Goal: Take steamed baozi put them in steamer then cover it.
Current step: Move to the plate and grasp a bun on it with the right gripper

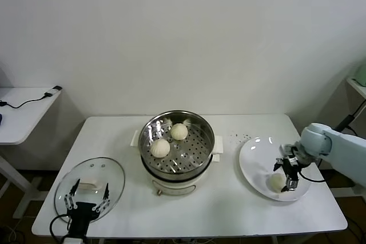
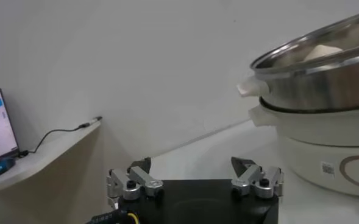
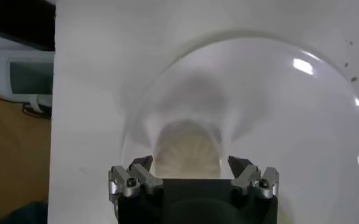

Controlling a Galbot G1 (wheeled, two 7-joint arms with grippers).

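At frame centre the steamer (image 1: 177,141) holds two baozi (image 1: 160,148); right gripper (image 1: 289,176), jaws apart, straddles another, cover (image 1: 90,185) off

R arm (image 1: 337,147): pale blue-white shell | grippers (image 3: 193,176): black body, silver fingers w/ dark screws, black cables
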